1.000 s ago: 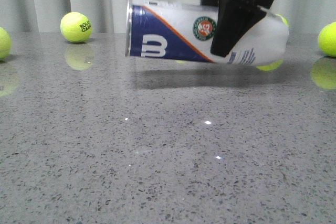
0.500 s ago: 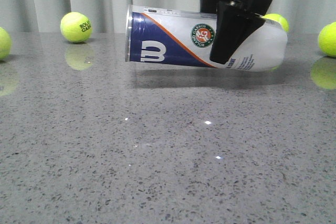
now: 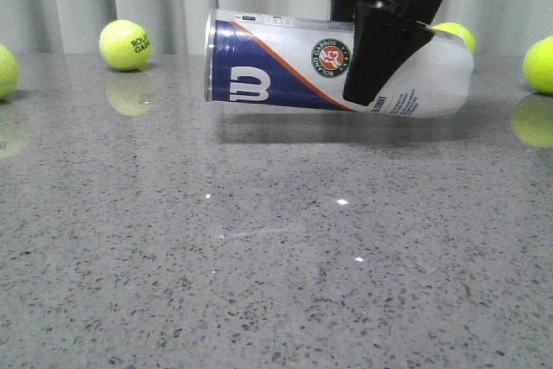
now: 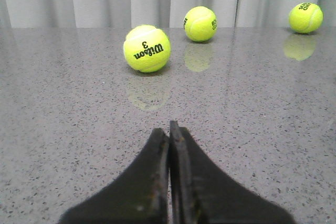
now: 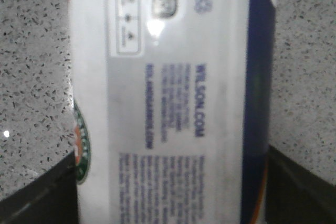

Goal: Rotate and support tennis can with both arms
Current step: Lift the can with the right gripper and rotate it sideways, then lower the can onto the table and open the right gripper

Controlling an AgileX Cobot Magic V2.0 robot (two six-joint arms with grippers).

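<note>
The tennis can point(image 3: 285, 65) lies nearly level, held just above the grey table, its silver rim to the left and the white "W" sideways. My right gripper point(image 3: 380, 54) comes down from above and is shut on the can's right half, one black finger point(image 3: 378, 58) across the label beside the round emblem. In the right wrist view the can point(image 5: 168, 98) fills the frame between my two fingers point(image 5: 37, 192). My left gripper point(image 4: 169, 129) is shut and empty, low over the table, out of the front view; the can is not in its view.
Tennis balls lie on the table: one at the back left point(image 3: 125, 44), one at the left edge point(image 3: 4, 71), one at the right edge point(image 3: 540, 64), one behind the can point(image 3: 456, 34). Three balls point(image 4: 147, 48) lie ahead of my left gripper. Curtains hang behind.
The can has come down a little and turned slightly about its long axis, the emblem shifting left. Its rim end has come down a touch. The right gripper stays closed on it.
</note>
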